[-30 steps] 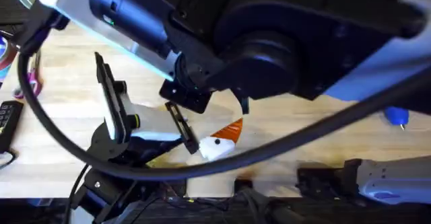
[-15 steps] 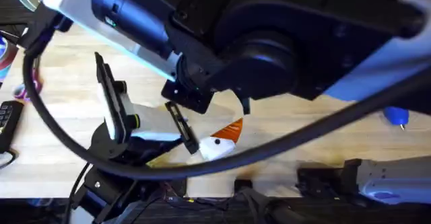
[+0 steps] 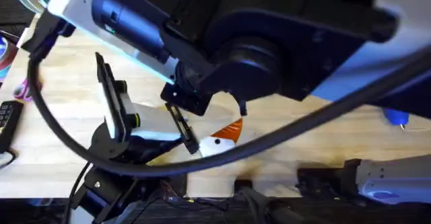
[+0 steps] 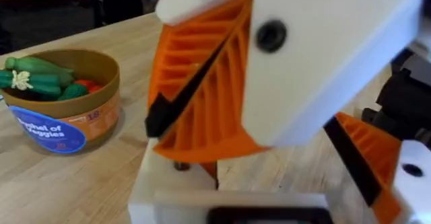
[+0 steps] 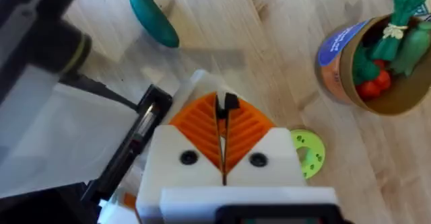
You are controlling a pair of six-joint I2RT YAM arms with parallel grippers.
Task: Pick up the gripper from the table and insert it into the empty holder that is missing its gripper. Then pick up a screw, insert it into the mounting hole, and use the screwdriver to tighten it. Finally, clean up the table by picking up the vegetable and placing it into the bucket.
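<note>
My right gripper (image 5: 223, 103) is shut, its orange ribbed pads pressed together with a dark seam between them. In the left wrist view it (image 4: 156, 126) hangs in from above, tips slanting down toward the table. My left gripper (image 4: 283, 150) stands open around it, with one of its fingers (image 4: 380, 160) off to the side. The teal vegetable (image 5: 153, 17) lies on the wood beyond the left arm. The bucket (image 5: 326, 76) (image 4: 101, 116) holds several toy vegetables. The blue screwdriver (image 3: 397, 116) lies at the far right. The loose gripper piece, holder and screw are hidden.
The right arm (image 3: 283, 42) looms dark and blurred under the overhead camera, a cable sweeping across the table. The left arm's black crossbar (image 5: 131, 140) sits right beside my right gripper. A lime-green disc (image 5: 308, 153) lies near the bucket. A black device (image 3: 7, 120) rests at the left edge.
The dark arm under the overhead camera has drifted slightly left. The left arm and the white and orange fingers at the table have not visibly moved.
</note>
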